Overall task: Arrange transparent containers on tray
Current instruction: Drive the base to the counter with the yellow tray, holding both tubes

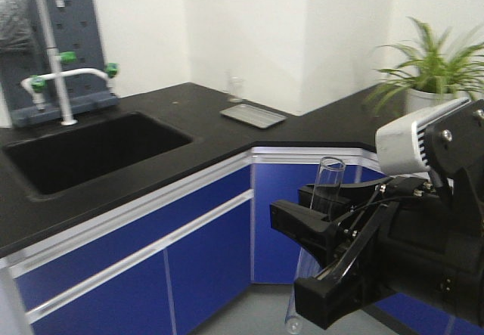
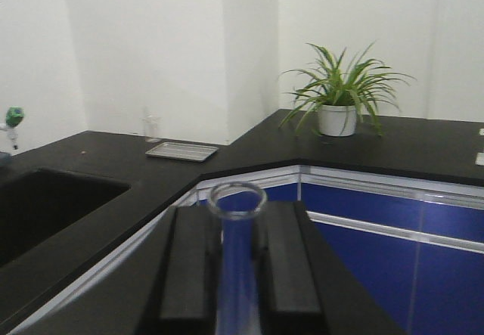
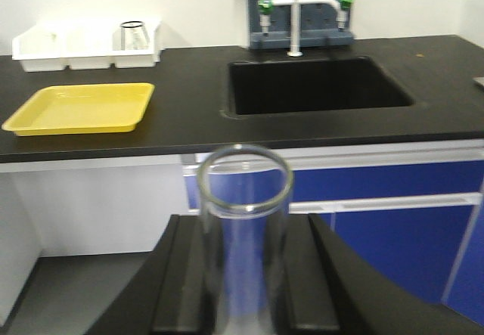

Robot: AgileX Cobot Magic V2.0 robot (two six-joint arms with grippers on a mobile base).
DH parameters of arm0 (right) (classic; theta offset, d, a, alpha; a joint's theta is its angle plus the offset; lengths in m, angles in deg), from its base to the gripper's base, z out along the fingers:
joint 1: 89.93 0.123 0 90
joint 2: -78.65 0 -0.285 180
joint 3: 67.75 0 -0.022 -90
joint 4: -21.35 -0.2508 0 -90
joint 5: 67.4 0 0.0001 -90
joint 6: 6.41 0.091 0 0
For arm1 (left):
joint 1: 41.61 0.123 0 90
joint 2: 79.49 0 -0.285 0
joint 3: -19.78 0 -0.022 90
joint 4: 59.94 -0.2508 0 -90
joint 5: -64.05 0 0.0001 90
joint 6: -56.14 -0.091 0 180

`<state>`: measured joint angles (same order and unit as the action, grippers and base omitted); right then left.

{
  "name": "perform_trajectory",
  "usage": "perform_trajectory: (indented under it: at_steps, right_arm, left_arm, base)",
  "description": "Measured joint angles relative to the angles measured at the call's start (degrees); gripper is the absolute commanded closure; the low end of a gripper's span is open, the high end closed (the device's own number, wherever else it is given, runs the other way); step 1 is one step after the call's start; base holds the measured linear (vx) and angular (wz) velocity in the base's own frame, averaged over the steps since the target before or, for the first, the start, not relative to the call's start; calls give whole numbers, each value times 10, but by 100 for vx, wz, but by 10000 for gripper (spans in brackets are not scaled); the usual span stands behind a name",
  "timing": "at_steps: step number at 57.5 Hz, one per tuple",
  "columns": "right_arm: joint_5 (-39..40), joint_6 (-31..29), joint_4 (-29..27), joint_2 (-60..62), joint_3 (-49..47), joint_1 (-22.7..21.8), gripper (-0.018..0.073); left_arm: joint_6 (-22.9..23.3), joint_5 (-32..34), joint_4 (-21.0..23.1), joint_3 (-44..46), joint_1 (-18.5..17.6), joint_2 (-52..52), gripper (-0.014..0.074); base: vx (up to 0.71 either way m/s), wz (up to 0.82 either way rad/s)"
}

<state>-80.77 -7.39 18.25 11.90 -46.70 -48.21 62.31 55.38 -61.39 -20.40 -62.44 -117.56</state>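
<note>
Clamped between the left jaws, both pads pressed on the glass: a slender clear glass test tube [image 2: 236,263], open rim toward 12 o'clock in the left wrist view. Gripped the same way by the right jaws, a second clear glass test tube [image 3: 243,263], rim at 12 o'clock, held in the air off the black tabletop [image 3: 189,123] and, in the front view, tilted with the round bottom down at 7 o'clock. Out at 10 o'clock from that tube in the right wrist view, the wide bright yellow tray with rounded corners [image 3: 76,108], flat on the tabletop and well apart from the tube, with white bins [image 3: 83,48] just behind at 11 o'clock.
</note>
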Motion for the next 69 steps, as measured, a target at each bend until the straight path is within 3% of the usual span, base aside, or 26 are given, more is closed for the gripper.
perform_trajectory:
  at_steps: [69]
  right_arm:
    - [0, 0, 0, 0, 0, 0, 450]
  left_arm:
    - [0, 0, 0, 0, 0, 0, 493]
  base:
    - [13, 54]
